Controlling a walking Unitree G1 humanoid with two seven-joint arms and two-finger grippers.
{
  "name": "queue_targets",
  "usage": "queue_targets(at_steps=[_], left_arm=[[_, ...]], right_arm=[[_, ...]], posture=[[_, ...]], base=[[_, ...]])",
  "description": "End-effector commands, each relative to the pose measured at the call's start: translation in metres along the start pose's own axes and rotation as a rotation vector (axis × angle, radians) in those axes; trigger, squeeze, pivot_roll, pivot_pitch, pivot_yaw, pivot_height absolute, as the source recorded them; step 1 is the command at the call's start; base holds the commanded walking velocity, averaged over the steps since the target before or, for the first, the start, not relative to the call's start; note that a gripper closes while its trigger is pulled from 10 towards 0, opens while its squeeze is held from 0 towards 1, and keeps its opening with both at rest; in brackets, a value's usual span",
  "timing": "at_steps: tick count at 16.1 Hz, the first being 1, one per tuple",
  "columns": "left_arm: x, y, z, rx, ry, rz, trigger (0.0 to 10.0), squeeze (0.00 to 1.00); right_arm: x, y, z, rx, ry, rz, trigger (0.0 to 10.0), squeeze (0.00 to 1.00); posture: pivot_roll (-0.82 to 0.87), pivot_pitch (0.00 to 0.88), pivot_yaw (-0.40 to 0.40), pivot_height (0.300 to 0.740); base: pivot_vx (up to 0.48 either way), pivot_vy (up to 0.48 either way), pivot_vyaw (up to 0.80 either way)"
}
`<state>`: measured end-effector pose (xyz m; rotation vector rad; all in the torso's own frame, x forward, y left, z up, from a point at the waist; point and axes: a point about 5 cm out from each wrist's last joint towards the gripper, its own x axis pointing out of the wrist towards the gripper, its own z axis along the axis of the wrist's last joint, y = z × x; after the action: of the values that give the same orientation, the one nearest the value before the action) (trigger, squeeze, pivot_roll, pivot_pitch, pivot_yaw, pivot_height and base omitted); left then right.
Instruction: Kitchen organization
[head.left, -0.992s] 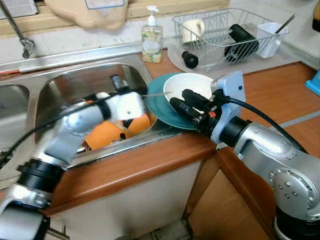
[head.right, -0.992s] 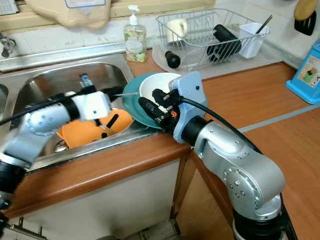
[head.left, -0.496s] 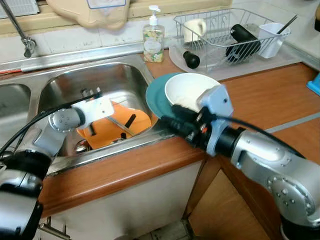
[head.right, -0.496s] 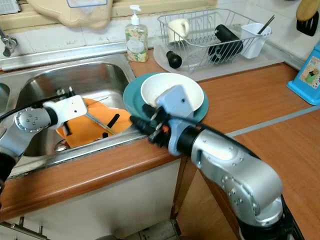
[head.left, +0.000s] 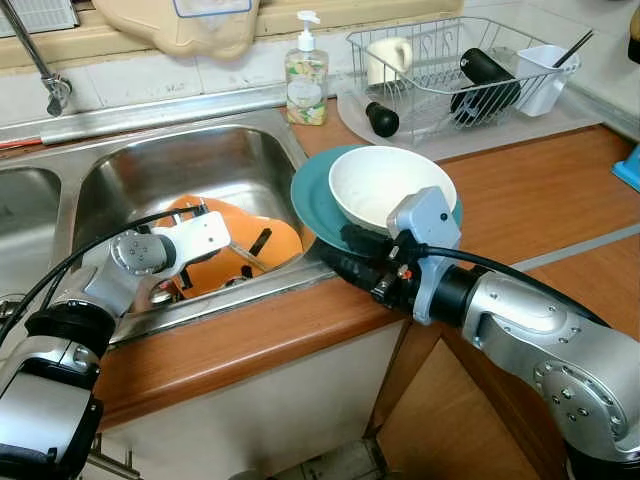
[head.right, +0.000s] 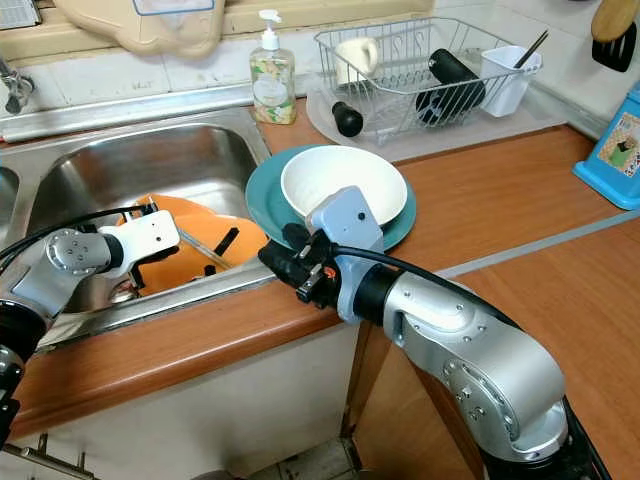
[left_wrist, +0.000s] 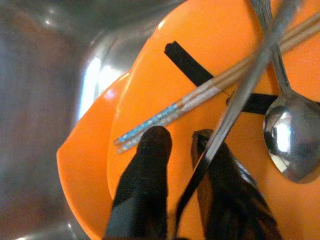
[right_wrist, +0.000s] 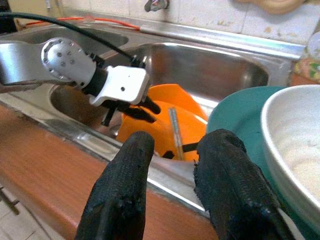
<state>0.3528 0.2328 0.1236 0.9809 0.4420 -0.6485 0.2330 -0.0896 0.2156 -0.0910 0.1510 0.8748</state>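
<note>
We see the left gripper (left_wrist: 177, 145), fingers slightly apart, over the orange plate (head.left: 275, 240) in the sink (head.left: 200, 165), and the right gripper (right_wrist: 172, 150), fingers parted and empty, at the worktop's front edge by the teal plate (head.left: 310, 200).

no writing can be read anywhere; the soap bottle (head.left: 305, 75) label is too small to make out.

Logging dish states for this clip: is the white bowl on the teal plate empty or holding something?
Empty: the white bowl on the teal plate shows only bare pale interior.
</note>
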Motion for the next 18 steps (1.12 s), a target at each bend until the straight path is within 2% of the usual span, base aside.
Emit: queue_targets(at_steps=[1, 3, 6, 7, 8, 12, 13, 14, 15, 16, 18], left_arm=[[-0.002, 0.003, 0.001, 0.012, -0.003, -0.006, 10.0, 1.00], [-0.003, 0.002, 0.001, 0.003, -0.012, -0.013, 10.0, 1.00], [-0.005, 0.000, -0.002, -0.036, -0.028, -0.013, 10.0, 1.00], [-0.005, 0.000, -0.002, -0.048, -0.030, -0.011, 10.0, 1.00], [-0.005, -0.001, -0.004, -0.049, -0.024, -0.019, 10.0, 1.00], [-0.007, -0.002, -0.004, -0.100, -0.048, -0.003, 10.0, 1.00], [-0.009, 0.001, -0.002, -0.126, -0.074, 0.022, 10.0, 1.00], [-0.009, 0.001, -0.002, -0.132, -0.082, 0.034, 10.0, 1.00], [-0.012, 0.006, -0.001, -0.149, -0.104, 0.082, 10.0, 0.93], [-0.015, 0.012, 0.005, -0.196, -0.161, 0.131, 10.0, 0.00], [-0.019, 0.016, 0.012, -0.264, -0.243, 0.166, 10.0, 0.00]], right_arm=[[0.000, -0.004, 0.002, -0.008, -0.020, -0.034, 10.0, 0.00], [0.000, -0.011, 0.006, -0.009, -0.044, -0.092, 10.0, 0.00], [-0.001, -0.039, 0.018, 0.064, -0.115, -0.282, 10.0, 0.00], [-0.003, -0.047, 0.020, 0.087, -0.131, -0.314, 10.0, 0.93], [-0.004, -0.053, 0.022, 0.105, -0.137, -0.338, 10.0, 1.00], [-0.010, -0.084, 0.024, 0.163, -0.109, -0.498, 10.0, 1.00], [-0.014, -0.097, 0.018, 0.211, -0.039, -0.569, 10.0, 1.00], [-0.016, -0.101, 0.015, 0.224, -0.003, -0.593, 10.0, 1.00], [-0.019, -0.107, 0.010, 0.256, 0.068, -0.598, 10.0, 0.71], [-0.020, -0.111, 0.009, 0.307, 0.080, -0.590, 10.0, 0.00], [-0.022, -0.114, 0.007, 0.382, 0.083, -0.582, 10.0, 0.00]], posture=[[-0.15, 0.000, 0.048, 0.740], [-0.15, 0.000, 0.049, 0.740], [-0.15, 0.000, 0.041, 0.740], [-0.15, 0.000, 0.039, 0.740], [-0.15, 0.000, 0.034, 0.740], [-0.15, 0.000, 0.022, 0.740], [-0.14, 0.000, 0.016, 0.740], [-0.14, 0.000, 0.016, 0.740], [-0.15, 0.000, 0.014, 0.740], [-0.15, 0.000, 0.015, 0.740], [-0.15, 0.000, 0.010, 0.740]], base=[[0.000, 0.000, 0.00], [0.000, 0.000, 0.00], [0.000, 0.000, 0.00], [0.000, 0.000, 0.00], [0.000, 0.000, 0.00], [0.000, 0.000, 0.00], [0.000, 0.000, 0.00], [0.000, 0.000, 0.00], [0.000, 0.000, 0.00], [0.000, 0.000, 0.00], [0.000, 0.000, 0.00]])
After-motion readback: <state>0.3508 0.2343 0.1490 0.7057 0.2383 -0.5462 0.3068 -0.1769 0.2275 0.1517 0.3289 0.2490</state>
